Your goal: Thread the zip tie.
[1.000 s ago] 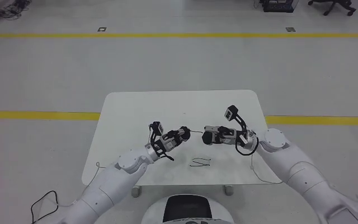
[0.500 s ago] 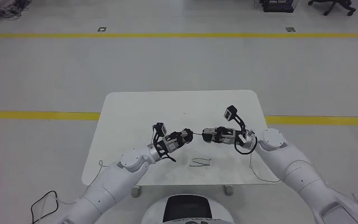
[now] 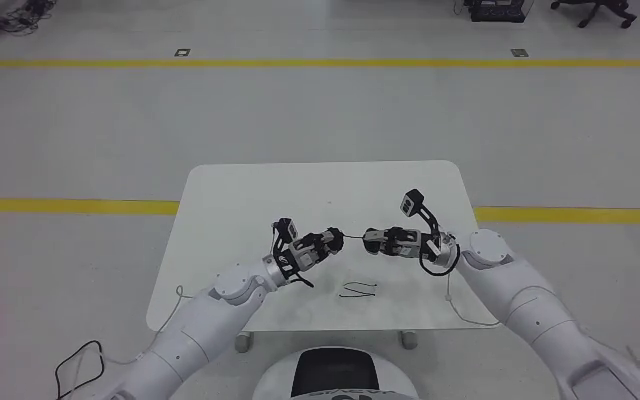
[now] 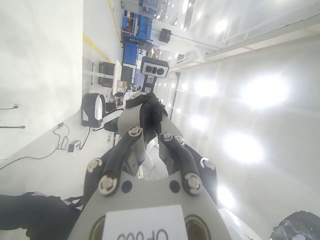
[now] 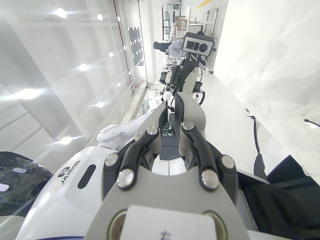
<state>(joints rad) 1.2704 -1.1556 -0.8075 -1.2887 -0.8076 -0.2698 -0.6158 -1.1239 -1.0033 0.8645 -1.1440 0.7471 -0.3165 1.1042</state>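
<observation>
1. One thin black plastic zip tie (image 3: 352,237) shows in the top view as a fine dark line, held in the air above the middle of the white rounded-corner desk (image 3: 250,200). It spans the short gap between the two gripper tips and is too slim there to tell its head from its tail.
2. Left gripper (image 3: 338,240) sits just on its own side of the desk's centre, pointing at the other arm. In the left wrist view the left gripper (image 4: 148,111) has its grey fingers (image 4: 130,123) drawn together to a tight pinch, with only a dark sliver between them, closed on the zip tie's end. The exact pinch point is lost in shadow.
3. Right gripper (image 3: 368,240) faces it from the opposite side, tip nearly to tip. In the right wrist view the right gripper (image 5: 173,98) has its fingers (image 5: 193,111) converging at the tips. A narrow slit is left farther back, and a black ribbed strip lies along one inner face. They are closing on the zip tie's other end.
4. More loose black ties lie flat and bent on the desk, between the grippers and the near edge, touched by neither.
</observation>
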